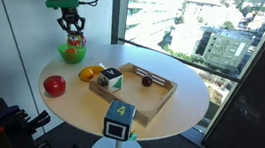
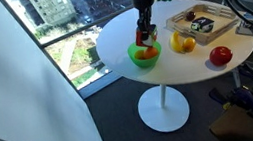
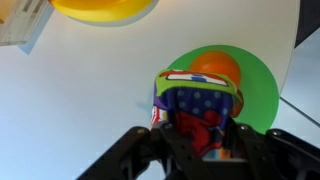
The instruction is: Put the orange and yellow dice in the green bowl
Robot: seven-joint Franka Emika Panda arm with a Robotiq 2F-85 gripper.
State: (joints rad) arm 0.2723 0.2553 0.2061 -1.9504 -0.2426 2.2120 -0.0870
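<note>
Dice: one dice (image 3: 197, 100), right at the mouth of the bowl (image 3: 258, 95). It does not rest in the bowl yet.
Way from jaws: straight below, with one jaw on each side of it.
Jaws: against both sides of the dice. They squeeze it.
Long side: none. It is a cube, so all sides are alike.
Arm: only one, right over the bowl.
Next move, I think: loosen, then lift straight up.
Count on the surface (image 1: 186, 90): one bowl, two other cubes (white cube (image 1: 110, 79), blue cube (image 1: 119, 118)), one apple (image 1: 56, 85), two yellow fruits (image 1: 90, 74), one tray (image 1: 160, 99).
</note>
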